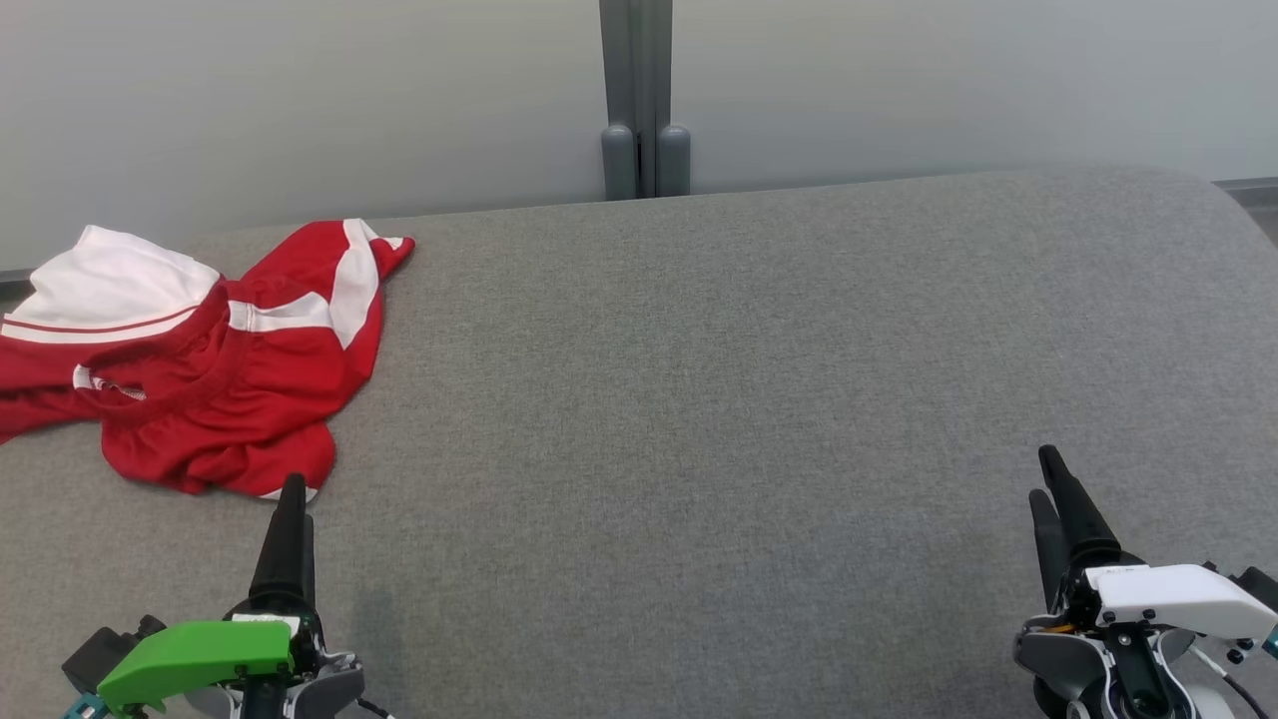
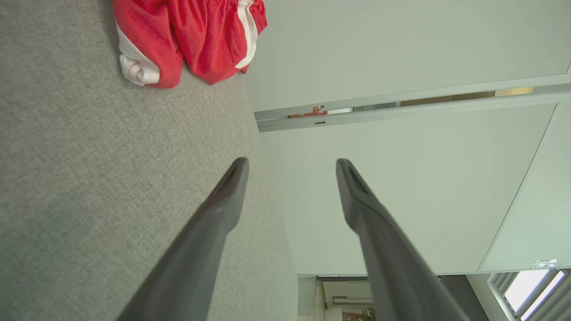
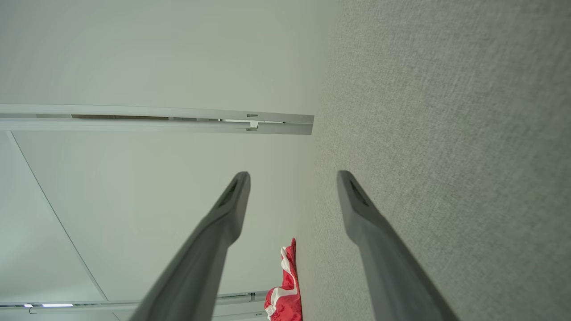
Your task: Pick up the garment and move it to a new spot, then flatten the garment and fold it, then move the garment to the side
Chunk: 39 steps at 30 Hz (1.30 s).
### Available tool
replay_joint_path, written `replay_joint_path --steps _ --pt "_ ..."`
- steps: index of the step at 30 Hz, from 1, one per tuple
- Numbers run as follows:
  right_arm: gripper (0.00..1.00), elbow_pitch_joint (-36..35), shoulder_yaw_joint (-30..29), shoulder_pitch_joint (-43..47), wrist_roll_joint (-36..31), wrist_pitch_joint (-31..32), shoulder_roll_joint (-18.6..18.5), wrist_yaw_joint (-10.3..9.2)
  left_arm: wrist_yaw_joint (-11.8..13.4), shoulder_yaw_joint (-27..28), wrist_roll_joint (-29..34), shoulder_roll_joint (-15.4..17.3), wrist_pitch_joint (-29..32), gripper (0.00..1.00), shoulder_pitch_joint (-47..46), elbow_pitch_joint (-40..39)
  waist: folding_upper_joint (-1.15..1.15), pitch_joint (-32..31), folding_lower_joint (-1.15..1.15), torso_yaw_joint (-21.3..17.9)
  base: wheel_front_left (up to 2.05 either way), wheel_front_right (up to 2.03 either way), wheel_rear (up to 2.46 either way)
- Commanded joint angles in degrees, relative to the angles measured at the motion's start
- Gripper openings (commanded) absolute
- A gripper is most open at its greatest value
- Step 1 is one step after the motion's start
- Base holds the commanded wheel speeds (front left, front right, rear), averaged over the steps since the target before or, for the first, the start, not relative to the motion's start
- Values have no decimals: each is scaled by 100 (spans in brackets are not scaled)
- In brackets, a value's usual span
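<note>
The garment (image 1: 215, 369) is a red shirt with white panels, lying crumpled at the far left of the grey table (image 1: 719, 379); part of it runs past the head view's left edge. My left gripper (image 1: 294, 494) hovers just in front of the shirt's near hem, open and holding nothing. In the left wrist view its fingers (image 2: 227, 196) are spread apart, with the garment (image 2: 192, 38) ahead at the top. My right gripper (image 1: 1048, 479) stands open at the lower right, far from the shirt. The right wrist view shows the garment (image 3: 285, 294) small and distant between its spread fingers (image 3: 232, 205).
A pale wall runs behind the table, with a grey post (image 1: 644, 100) at its middle. The grey cloth surface stretches from the shirt across to the right gripper.
</note>
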Motion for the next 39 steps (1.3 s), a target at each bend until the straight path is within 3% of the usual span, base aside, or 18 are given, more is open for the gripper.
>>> replay_joint_path --steps 1,24,39 --pt "100 -140 -28 -44 -209 -61 -35 11 11 -21 183 35 -56 100 -51 -140 0 0 0 3 0 0 0" --pt "100 -681 22 127 -2823 -556 -51 13 572 -447 2705 50 -551 100 -81 -722 0 22 0 46 0 0 0" --pt "100 -826 243 222 -4460 -822 -59 15 747 -688 4405 58 -812 100 27 -697 0 25 0 63 0 0 0"
